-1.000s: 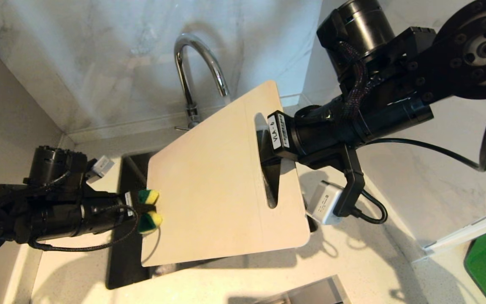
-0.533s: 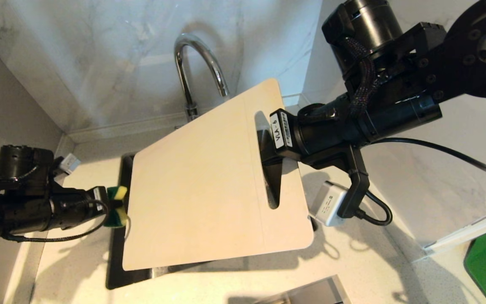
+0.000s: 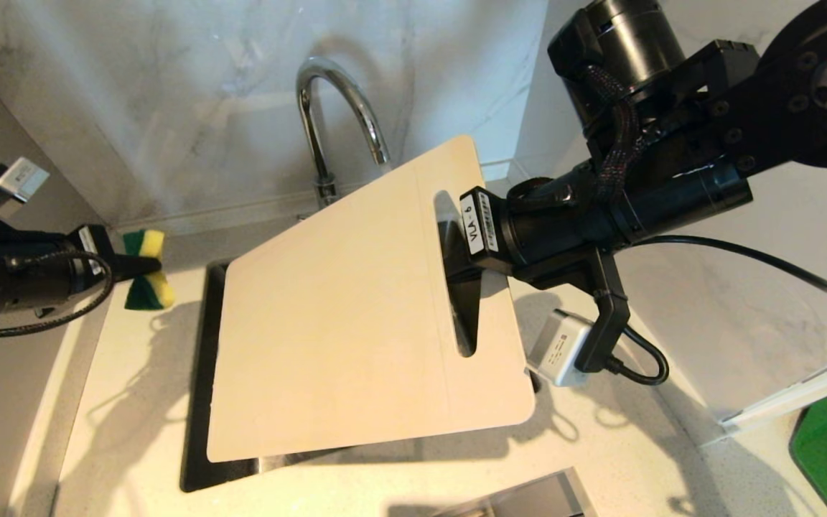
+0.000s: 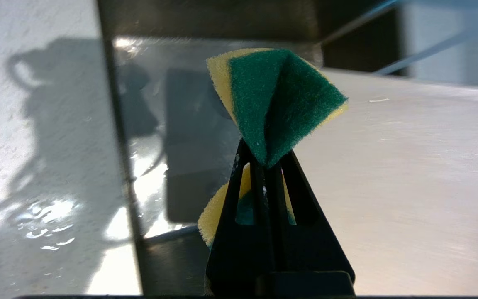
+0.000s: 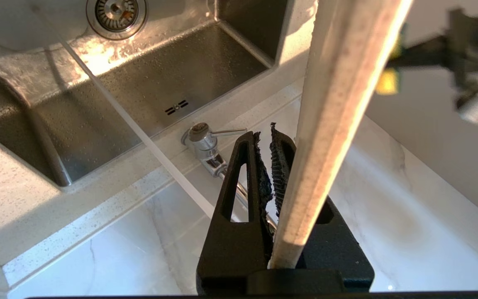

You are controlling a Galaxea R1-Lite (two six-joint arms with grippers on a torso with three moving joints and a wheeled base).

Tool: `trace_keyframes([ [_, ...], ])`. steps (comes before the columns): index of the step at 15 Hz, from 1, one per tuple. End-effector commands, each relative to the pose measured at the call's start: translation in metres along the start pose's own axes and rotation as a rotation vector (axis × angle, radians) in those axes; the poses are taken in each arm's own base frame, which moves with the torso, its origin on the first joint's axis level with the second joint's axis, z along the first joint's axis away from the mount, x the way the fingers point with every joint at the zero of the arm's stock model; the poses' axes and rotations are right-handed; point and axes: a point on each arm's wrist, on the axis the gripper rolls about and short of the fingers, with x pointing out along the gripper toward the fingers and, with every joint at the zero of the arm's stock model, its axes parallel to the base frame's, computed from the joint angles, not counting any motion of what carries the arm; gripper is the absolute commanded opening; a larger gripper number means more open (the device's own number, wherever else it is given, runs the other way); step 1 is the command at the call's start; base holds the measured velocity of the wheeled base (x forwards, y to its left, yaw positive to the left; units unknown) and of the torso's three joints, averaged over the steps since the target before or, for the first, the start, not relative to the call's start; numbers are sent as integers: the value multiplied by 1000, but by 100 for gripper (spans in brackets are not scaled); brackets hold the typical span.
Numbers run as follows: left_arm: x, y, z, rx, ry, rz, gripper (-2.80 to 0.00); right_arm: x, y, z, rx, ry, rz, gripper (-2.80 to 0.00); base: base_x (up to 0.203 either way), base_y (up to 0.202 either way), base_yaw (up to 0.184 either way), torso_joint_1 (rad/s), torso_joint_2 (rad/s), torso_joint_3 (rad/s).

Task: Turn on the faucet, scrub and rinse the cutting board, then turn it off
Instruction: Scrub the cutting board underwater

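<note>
cutting board | clamped in right claw (handle end) | left claw pinches sponge

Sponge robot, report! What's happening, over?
Left gripper shut on sponge, off the board. Right gripper shut on cutting board over sink. Nothing blocking.

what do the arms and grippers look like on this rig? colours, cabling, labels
Both arms are black with cylindrical joint housings and braided black cable sleeves. The right gripper carries a white label reading "VLA-6", with a white camera box on a black bracket below. The left gripper has tapered black fingers with cut-out slots.
</note>
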Motion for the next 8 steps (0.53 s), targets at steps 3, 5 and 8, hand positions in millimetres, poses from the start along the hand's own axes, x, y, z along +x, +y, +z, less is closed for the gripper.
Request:
trace_keyframes([
  [3,-40,-59,-4,48,39,-202,-280,2,1,0,-13,-8,0,-280,0,0,0,0,0,0],
  [5,-45,-86,-18,85,93,-264,-280,1,0,0,-14,-6,-1,-280,0,0,0,0,0,0],
  [8,-37,-130,-53,172,173,-299,-280,1,0,0,-14,-6,-1,-280,0,0,0,0,0,0],
])
